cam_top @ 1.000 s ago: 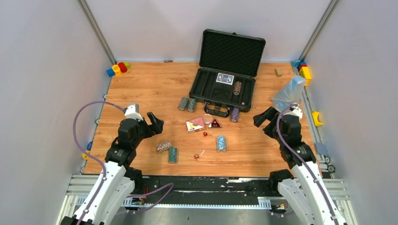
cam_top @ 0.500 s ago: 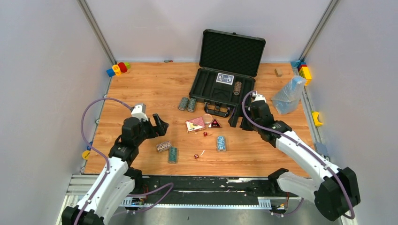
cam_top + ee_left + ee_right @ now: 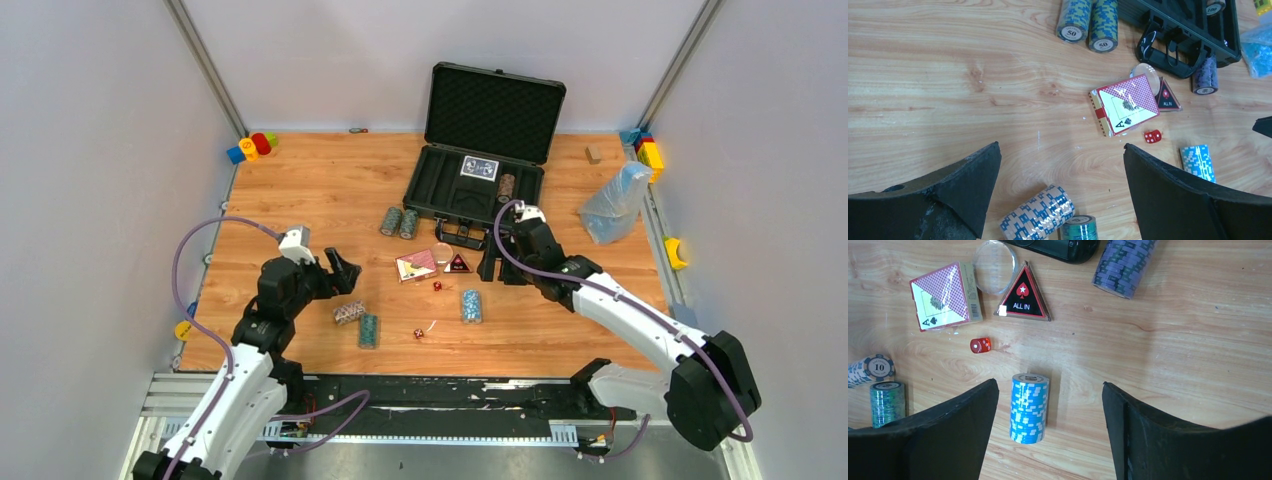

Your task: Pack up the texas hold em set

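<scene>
The black case (image 3: 470, 196) lies open at the back, with a blue card deck (image 3: 479, 168) and one chip roll (image 3: 506, 187) inside. Loose on the wood are two green rolls (image 3: 400, 222), a red deck (image 3: 416, 265), a triangular button (image 3: 458, 264), red dice (image 3: 437, 286), a blue roll (image 3: 471, 305), a beige roll (image 3: 349, 312) and a teal roll (image 3: 368, 330). My right gripper (image 3: 1049, 385) hangs open above the blue roll (image 3: 1029, 407), near a purple roll (image 3: 1124, 265). My left gripper (image 3: 1062, 146) is open above the beige roll (image 3: 1038, 215).
Colourful toy blocks (image 3: 252, 146) sit in the back left corner, and more blocks (image 3: 648, 150) in the back right. A clear plastic bag (image 3: 614, 200) lies right of the case. A clear disc (image 3: 994, 266) rests beside the button. Grey walls close three sides.
My right arm has swung from the right edge to the centre, in front of the case, and its jaws have narrowed a little. The left arm has edged slightly forward.
</scene>
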`<state>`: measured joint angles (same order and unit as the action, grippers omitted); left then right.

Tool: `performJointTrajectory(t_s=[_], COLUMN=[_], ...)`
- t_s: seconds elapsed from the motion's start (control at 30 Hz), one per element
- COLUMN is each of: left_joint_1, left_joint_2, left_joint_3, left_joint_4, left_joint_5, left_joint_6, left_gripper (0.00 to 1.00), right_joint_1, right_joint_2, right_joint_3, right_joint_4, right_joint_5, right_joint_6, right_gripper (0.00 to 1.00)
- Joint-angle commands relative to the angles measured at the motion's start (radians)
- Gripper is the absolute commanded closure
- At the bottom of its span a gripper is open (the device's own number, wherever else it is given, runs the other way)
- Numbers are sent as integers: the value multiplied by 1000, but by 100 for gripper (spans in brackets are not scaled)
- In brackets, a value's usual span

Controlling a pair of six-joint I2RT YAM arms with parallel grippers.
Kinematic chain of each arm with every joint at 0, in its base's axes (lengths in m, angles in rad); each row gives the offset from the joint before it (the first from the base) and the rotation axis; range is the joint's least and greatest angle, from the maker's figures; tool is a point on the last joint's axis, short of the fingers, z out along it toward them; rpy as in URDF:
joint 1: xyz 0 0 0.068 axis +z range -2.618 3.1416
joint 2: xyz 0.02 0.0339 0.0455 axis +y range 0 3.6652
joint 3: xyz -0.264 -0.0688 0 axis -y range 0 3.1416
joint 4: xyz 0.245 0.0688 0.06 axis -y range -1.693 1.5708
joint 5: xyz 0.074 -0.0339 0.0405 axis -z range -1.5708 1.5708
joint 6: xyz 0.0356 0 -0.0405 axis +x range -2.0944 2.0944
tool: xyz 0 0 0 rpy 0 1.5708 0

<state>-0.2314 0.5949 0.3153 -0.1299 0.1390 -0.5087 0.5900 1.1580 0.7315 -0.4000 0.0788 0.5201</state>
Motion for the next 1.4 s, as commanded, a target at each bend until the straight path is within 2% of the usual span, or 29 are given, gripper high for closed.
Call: performJointTrajectory(t_s=[0.0,0.17,0.33,0.57,0.73,0.83,0.97,1.2,1.37], left_joint_1=[3,2,2,2,2,1,2,2,1], left_joint_2=[-20,-17,-18,-15,-14,-14,-12,-18,-26], left_joint_3=[-5,-4,-8,-5,-4,-5,-4,-3,-3], left_joint_4=[43,41,43,37,29,29,29,21,14], left_joint_5=[10,8,3,-8,-16,-17,-19,-24,-29], left_joint_6=[-15,-16,-19,-23,-27,-27,-27,-29,-30], left_gripper=[0,0,0,0,0,0,0,0,0], right_joint_1=[21,61,134,183,219,225,225,210,191], right_joint_2=[6,70,133,244,265,267,277,301,292], right_joint_3=[26,72,68,84,63,59,104,230,258], right_joint_4=[29,-16,-15,-31,-47,-45,-51,-74,-87], right_joint_5=[18,-59,-12,-7,5,7,26,107,128], right_joint_6=[35,63,143,163,198,198,175,113,89], right_gripper=[25,22,29,38,44,49,63,67,67])
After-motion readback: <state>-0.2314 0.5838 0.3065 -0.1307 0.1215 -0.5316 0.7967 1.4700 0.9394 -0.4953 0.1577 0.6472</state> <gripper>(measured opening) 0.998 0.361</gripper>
